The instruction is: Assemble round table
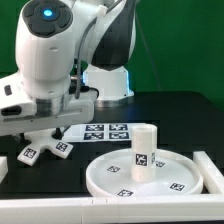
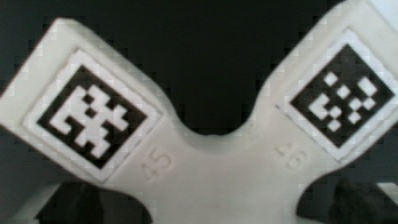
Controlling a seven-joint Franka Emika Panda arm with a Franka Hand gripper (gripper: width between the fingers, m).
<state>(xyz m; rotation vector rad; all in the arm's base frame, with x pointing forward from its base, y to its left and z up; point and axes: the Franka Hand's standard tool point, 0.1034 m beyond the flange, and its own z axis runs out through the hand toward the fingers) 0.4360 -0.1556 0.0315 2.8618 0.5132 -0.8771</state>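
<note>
The small branched foot piece [image 1: 45, 149] lies on the black table at the exterior view's left. Up close, the foot piece [image 2: 205, 165] shows two tagged branches spreading from one stem. My gripper [image 1: 48, 129] hangs low right over it. The gripper [image 2: 214, 208] is open, with one dark finger [image 2: 50, 205] on each side of the stem. Whether the fingers touch the stem is unclear. The large rimmed round disc [image 1: 185, 172] lies at the exterior view's right. The short cylindrical leg [image 1: 143, 148] stands upright on its central hub.
The marker board [image 1: 105, 131] lies flat behind the disc, between it and the arm's base. A white wall [image 1: 100, 212] runs along the near edge, and a white block [image 1: 212, 168] stands right of the disc.
</note>
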